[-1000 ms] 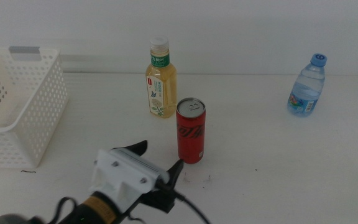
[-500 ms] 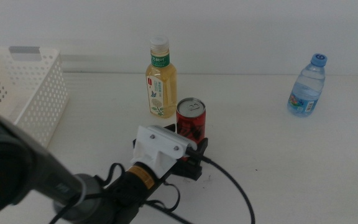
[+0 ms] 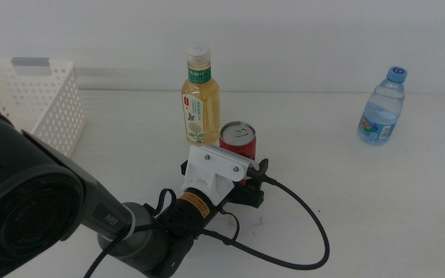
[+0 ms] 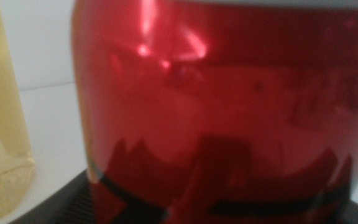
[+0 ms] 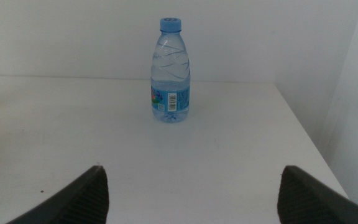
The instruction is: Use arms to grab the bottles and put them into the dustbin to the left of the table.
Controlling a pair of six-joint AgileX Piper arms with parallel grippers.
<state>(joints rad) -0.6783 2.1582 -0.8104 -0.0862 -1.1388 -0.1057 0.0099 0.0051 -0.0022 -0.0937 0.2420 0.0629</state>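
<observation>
My counter (image 3: 361,201) is the biggest thing here, a plain white top. Next in size is the dustbin (image 3: 49,108), a white perforated basket with a grey bar on its far rim, sitting at about nine o'clock from the centre of the counter. My left arm (image 3: 130,232) comes in from seven o'clock, dark and bulky, with a yellow band and a white boxy housing at the wrist and a black cable looping over the counter behind it.

The tea bottle (image 3: 199,100) stands upright at about twelve o'clock: pale yellow liquid, green label, white cap. The water bottle (image 3: 382,108) stands well apart at two o'clock, clear with a blue cap and a blue-and-white label; my right wrist camera sees it (image 5: 170,71) upright as well.

The red can (image 3: 237,143) stands upright just in front of the tea bottle, near the centre of the counter, silver top showing. My left tool (image 3: 234,171) is pressed up around its lower half, and in the left wrist view the can (image 4: 216,112) fills nearly the whole picture, glossy red with dark lettering, blurred by closeness. This tool is not clenched on it, only set around it.

My right tool (image 5: 191,193) waits with jaws spread wide, holding nothing
</observation>
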